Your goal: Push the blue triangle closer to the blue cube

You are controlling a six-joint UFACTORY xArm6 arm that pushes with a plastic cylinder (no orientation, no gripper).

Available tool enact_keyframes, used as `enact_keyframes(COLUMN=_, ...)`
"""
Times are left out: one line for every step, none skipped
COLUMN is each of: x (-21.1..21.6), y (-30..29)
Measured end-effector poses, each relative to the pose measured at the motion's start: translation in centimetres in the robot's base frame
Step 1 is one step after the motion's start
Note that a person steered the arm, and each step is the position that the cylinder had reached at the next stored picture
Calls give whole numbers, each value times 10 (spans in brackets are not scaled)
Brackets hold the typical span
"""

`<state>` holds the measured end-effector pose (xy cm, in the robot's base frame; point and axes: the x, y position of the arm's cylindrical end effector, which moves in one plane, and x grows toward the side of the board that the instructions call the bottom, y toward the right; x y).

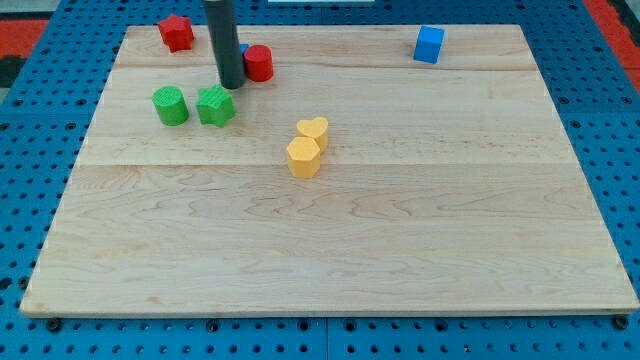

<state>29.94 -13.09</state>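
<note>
Eight small blocks lie on a pale wooden desk (330, 250) that sits on a blue pegboard surface (600, 100), most of them gathered toward the view's top left. My tip (231, 85) stands at the lower end of a straight dark rod (223, 40), just above the green star-shaped block (216, 105) and just left of the red cylinder (259, 63). Only a thin sliver of blue (243, 48) shows between the rod and the red cylinder; this appears to be the blue triangle, mostly hidden behind the rod, and whether my tip touches it cannot be told. The blue cube (429, 44) rests well apart, near the view's top edge and right of centre. A red star-shaped block (176, 32) lies at the top left corner, and a green cylinder (170, 105) sits just beside the green star on its left. Near the middle, a yellow heart (313, 131) and a yellow hexagon (304, 157) touch one another, the heart toward the view's top. No gripper is fitted to the arm, so nothing is grasped or released.
</note>
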Motion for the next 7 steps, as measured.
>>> enact_keyframes(x=-39, y=-8)
enact_keyframes(x=-59, y=74)
enact_keyframes(x=-69, y=83)
enact_keyframes(x=-73, y=8)
enact_keyframes(x=-107, y=42)
enact_keyframes(x=-105, y=131)
enact_keyframes(x=-85, y=211)
